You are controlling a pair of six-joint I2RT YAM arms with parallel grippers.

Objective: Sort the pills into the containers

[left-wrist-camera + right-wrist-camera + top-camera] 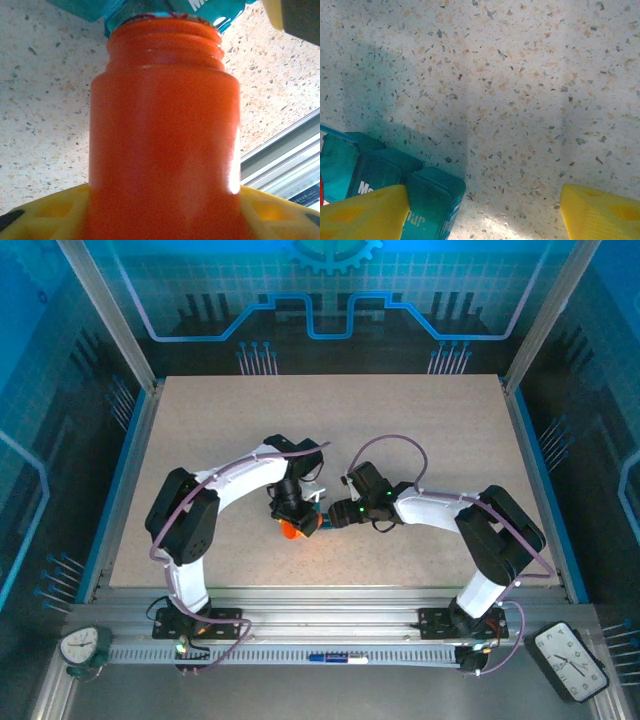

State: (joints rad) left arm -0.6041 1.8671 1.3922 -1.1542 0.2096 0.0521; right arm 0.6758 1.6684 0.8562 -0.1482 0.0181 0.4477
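My left gripper (pixel 160 215) is shut on an orange bottle (pixel 165 125), with yellow fingers (pixel 50 215) against both of its sides. The bottle has no cap, and its threaded mouth meets the teal containers (pixel 230 12). From above, the bottle (pixel 291 531) sits under the left gripper (pixel 290 512) near the table's front middle. My right gripper (pixel 485 210) is open just over the table. The end cell of the containers (pixel 432 197) lies right beside its left finger (pixel 365 215). The pills are out of view.
The speckled table (pixel 330 430) stretches away behind both arms. An aluminium rail (pixel 280 155) runs along the near edge, close to the bottle. Two clocks (pixel 80 645) (pixel 573 660) stand on the front frame, at the left and right corners.
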